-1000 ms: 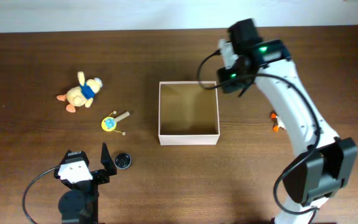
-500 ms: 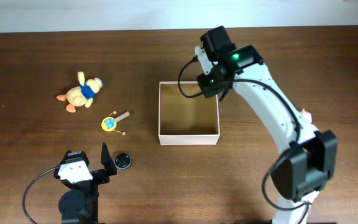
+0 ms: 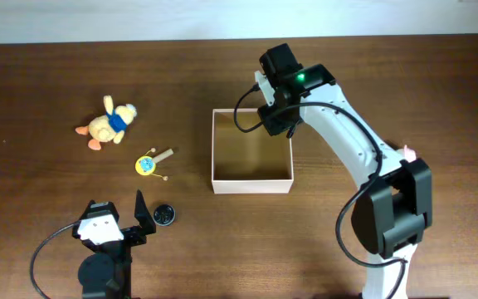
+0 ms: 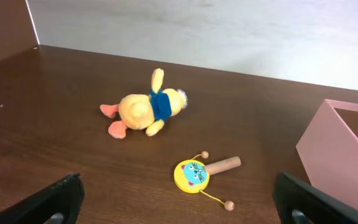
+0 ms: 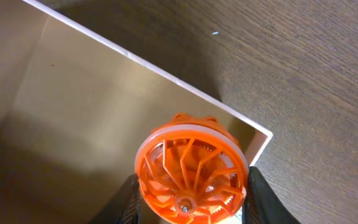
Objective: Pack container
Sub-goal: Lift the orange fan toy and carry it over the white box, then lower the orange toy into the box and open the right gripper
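The container is a square shallow box with white walls and a tan inside, in the middle of the table. My right gripper hangs over its far right corner, shut on an orange and white toy wheel; the box corner shows just beside the wheel. My left gripper is open and empty, low near the table's front left. A yellow plush duck and a yellow cat-face rattle drum lie left of the box, also in the left wrist view.
A small black disc lies next to my left gripper. A small pink thing shows beside the right arm at the right. The container's pink wall is at the right of the left wrist view.
My right arm has swung left, carrying the wheel from beyond the box's right side to over its far right corner. The left arm has not moved.
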### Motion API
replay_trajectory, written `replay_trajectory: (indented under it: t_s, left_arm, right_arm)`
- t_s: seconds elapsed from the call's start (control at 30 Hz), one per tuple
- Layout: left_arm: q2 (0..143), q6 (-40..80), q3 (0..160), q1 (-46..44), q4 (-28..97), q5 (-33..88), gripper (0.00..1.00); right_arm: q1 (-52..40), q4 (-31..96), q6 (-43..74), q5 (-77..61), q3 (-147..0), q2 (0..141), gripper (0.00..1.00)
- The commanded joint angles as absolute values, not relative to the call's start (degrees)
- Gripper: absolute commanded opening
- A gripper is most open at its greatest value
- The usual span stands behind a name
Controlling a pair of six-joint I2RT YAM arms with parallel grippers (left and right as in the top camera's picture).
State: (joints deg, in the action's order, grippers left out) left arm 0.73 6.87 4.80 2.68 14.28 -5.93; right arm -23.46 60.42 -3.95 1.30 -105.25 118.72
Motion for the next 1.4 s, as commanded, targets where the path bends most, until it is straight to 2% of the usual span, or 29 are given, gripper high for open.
replay_trajectory:
  t_s: [0.0,0.7,0.73,0.8,0.87,0.97,1.03,1.37]
  left_arm:
    - [0.3,5.96,4.43,2.9,14.13,-5.19,0.99]
    - [0.3,5.96,4.43,2.9,14.13,-5.19,0.99]
    - [0.3,5.96,4.43,2.9,14.13,-5.19,0.99]
    - [0.3,5.96,4.43,2.9,14.13,-5.19,0.99]
    - [0.3,5.96,4.43,2.9,14.13,-5.19,0.99]
    - [0.3,5.96,4.43,2.9,14.13,-5.19,0.99]
    - [0.3,5.96,4.43,2.9,14.13,-5.19,0.99]
    - [0.3,5.96,4.43,2.9,14.13,-5.19,0.99]
  right_arm:
    - [-24.1,59.59,-4.14,1.76,-104.38,119.85,0.22]
    - [-24.4,57.36,-4.29,-0.19,-104.03,123.02,0.22]
    - [-24.4,57.36,-4.29,-0.19,-104.03,123.02,0.25]
    - [-24.4,57.36,-4.29,-0.19,-104.03,123.02,0.4]
    - [-24.4,57.34,-4.29,-0.19,-104.03,123.02,0.51]
    - [-24.4,57.32,-4.29,-0.19,-104.03,123.02,0.6]
    - [-24.4,57.34,-4.29,-0.19,-104.03,123.02,0.63]
    - [-24.58,57.6,-4.29,-4.27,-104.2,122.91,0.64]
